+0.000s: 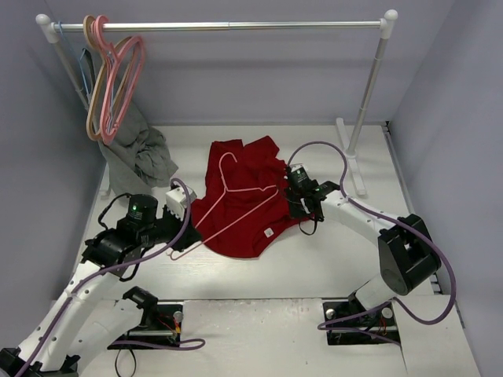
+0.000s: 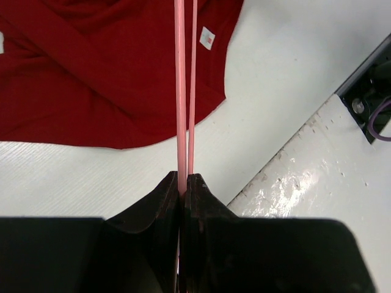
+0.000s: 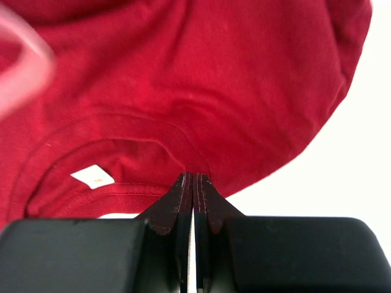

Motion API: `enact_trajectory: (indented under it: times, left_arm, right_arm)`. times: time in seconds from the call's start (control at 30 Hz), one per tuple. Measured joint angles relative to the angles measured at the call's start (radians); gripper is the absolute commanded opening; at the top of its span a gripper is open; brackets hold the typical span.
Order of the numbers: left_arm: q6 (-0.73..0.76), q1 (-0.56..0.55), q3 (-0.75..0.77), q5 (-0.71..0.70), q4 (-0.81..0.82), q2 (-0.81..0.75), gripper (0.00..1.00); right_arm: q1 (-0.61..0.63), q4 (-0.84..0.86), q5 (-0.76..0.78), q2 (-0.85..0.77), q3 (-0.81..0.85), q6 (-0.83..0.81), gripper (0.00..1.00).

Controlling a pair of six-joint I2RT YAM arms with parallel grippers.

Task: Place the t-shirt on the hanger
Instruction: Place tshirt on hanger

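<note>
The t-shirt [image 1: 247,177] lies crumpled on the white surface [image 1: 267,275] between the two arms, neck opening turned toward the right arm. The hanger [image 2: 181,91] is held above the t-shirt, hook pointing to the back wall and one end reaching off the cloth toward the left arm. The left tool [image 2: 183,178] is pressed together on that end, pinching the pink frame where its two rods converge. This grip probably serves to steer the hanger's far end like a long lever. The right tool [image 3: 193,177] has its tips pressed together right at the collar's rim, just beside the white neck label [image 3: 93,177]. It appears to nip the collar's edge, though how much cloth sits between the tips is hard to tell. Holding the collar would let the neck opening be lifted so the hanger can slide inside, which looks like the step in hand. The hanger is held above the cloth, not yet through the neck. At the back left, spare hangers [image 1: 114,78] hang on the rail [image 1: 228,26] over a grey garment [image 1: 137,157], well apart from the work.
</note>
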Motion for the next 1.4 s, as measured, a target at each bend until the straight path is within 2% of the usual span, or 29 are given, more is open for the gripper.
enact_trajectory:
  times: [0.8,1.1,1.4]
  left_arm:
    - [0.04,-0.128,-0.101,0.033,0.037,0.05,0.0]
    - [0.04,-0.2,-0.121,0.002,0.153,0.138,0.0]
    - [-0.009,-0.325,-0.256,-0.127,0.398,0.155,0.0]
  right_arm:
    - [-0.039,-0.015,-0.032,-0.001,0.051,-0.089,0.0]
    - [-0.039,-0.017,-0.055,-0.001,0.074,-0.093,0.0]
    - [-0.039,-0.023,-0.088,-0.013,0.085,-0.072,0.0]
